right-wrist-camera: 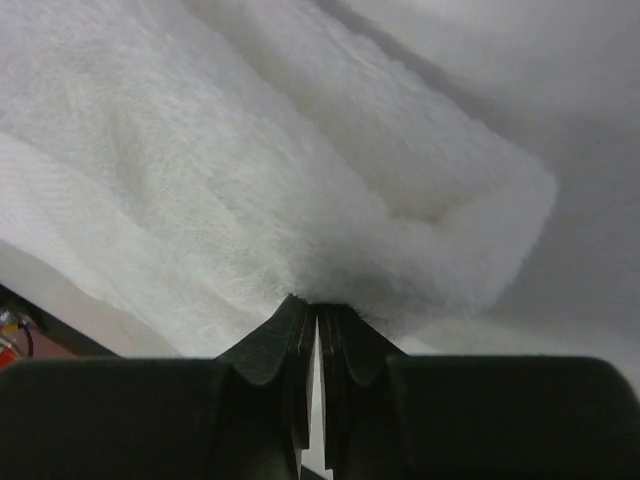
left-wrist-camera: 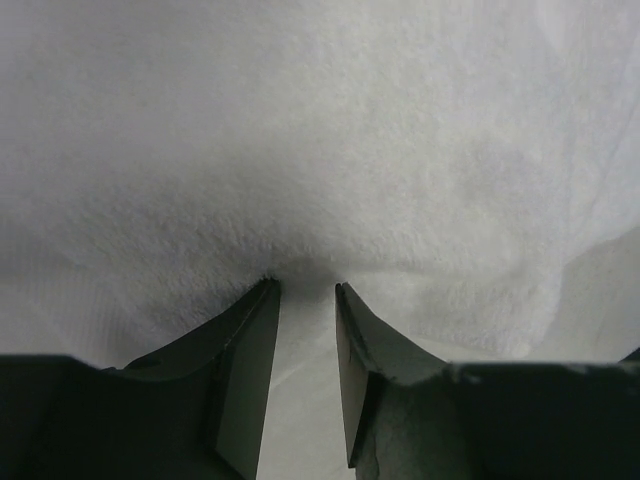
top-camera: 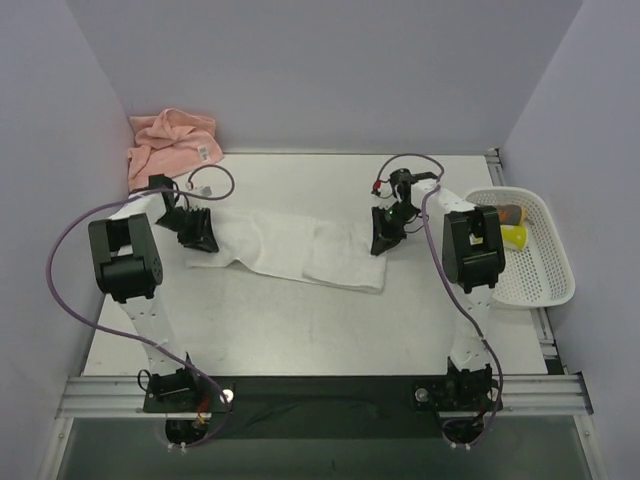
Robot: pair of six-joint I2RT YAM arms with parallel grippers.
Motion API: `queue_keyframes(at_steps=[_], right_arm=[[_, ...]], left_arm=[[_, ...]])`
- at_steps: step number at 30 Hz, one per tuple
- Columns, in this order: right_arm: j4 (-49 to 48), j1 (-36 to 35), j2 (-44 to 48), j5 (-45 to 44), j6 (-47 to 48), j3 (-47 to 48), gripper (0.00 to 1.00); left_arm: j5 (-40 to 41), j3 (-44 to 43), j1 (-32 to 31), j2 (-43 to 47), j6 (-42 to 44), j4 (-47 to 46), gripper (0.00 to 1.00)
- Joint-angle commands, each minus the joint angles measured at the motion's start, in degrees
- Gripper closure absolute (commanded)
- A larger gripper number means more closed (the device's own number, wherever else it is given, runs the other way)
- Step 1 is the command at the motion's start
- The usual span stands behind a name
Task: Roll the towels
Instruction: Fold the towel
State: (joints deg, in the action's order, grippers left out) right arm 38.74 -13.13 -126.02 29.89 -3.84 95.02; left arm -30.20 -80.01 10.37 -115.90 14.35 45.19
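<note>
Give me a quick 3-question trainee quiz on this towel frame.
1. True or false: the pink towel lies in the basket.
2. The right gripper is: A) open in the air, B) shut on the white towel, C) gripping the basket.
3. Fill in: the left gripper has its tips on the ____ towel.
Key: 1 false; 2 B; 3 white.

Views around the white towel [top-camera: 300, 250]
One looks down from above; my wrist cameras sit close at its ends.
</note>
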Motion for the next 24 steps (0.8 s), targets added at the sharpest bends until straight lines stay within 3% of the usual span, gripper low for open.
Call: queue_keyframes(at_steps=[1, 3, 4, 8, 9, 15, 17, 21, 24], right_arm=[[6.00, -5.30, 8.40, 6.55, 1.46, -10.62, 0.94], [6.08, -9.18, 14.18, 10.61, 3.21, -16.17, 0.91], [6.00, -12.68, 15.79, 11.76, 3.48, -16.97, 0.90], [6.61, -14.04, 18.53, 12.39, 2.35, -13.65, 0.86], [6.87, -13.42, 18.53, 12.13, 2.17, -11.72, 0.85], [6.87, -5.25, 15.19, 4.15, 2.69, -6.70, 0.78], [6.87, -4.02, 12.57, 2.11, 3.13, -4.94, 0.78], [6.87, -3.05, 9.21, 2.36, 3.22, -4.93, 0.78], [6.87, -2.96, 6.84, 4.82, 3.40, -6.77, 0.80]], left_arm=[[3.93, -18.64, -2.81, -14.39, 2.17, -5.04, 0.57], [-2.62, -31.19, -5.62, -19.87, 1.30, 1.46, 0.46], [-5.29, -41.53, -6.58, -23.64, 0.77, 3.74, 0.42], [-8.74, -50.69, -9.66, -22.28, -4.41, 5.61, 0.30], [-8.39, -49.64, -9.75, -20.79, -5.03, 5.09, 0.30], [-3.04, -22.15, -9.23, -1.56, -8.20, -4.40, 0.33], [-2.67, -13.56, -9.84, 0.75, -7.67, -6.07, 0.34], [1.69, -5.71, -14.76, 1.82, -8.80, -8.80, 0.36], [2.16, -5.16, -16.70, -0.55, -9.42, -8.45, 0.39]])
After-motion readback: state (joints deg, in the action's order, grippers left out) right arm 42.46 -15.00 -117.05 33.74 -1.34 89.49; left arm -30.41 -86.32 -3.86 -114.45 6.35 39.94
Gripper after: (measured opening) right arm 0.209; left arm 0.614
